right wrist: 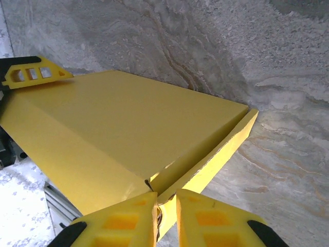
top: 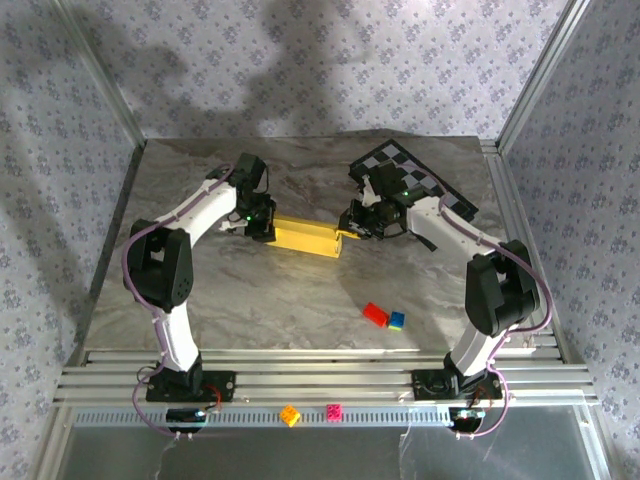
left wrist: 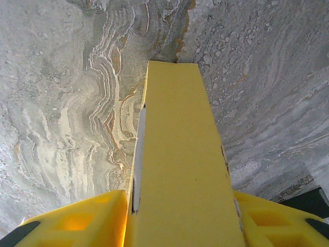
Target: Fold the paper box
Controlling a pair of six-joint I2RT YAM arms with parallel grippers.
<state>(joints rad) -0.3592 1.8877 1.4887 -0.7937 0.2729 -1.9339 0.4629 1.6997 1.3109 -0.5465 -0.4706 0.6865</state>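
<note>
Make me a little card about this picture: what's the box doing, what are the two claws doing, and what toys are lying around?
Box: yellow paper box, folded into a long shape, lying on the table between the arms
Left gripper: closed on one end of the box, a finger on each side
Right gripper: slightly open around a flap at the other end
Toys: red brick and blue brick side by side, nearer than the box
Mat: checkerboard mat at the far right

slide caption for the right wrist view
The right gripper is slightly open around a flap of the paper box on the table.
</note>
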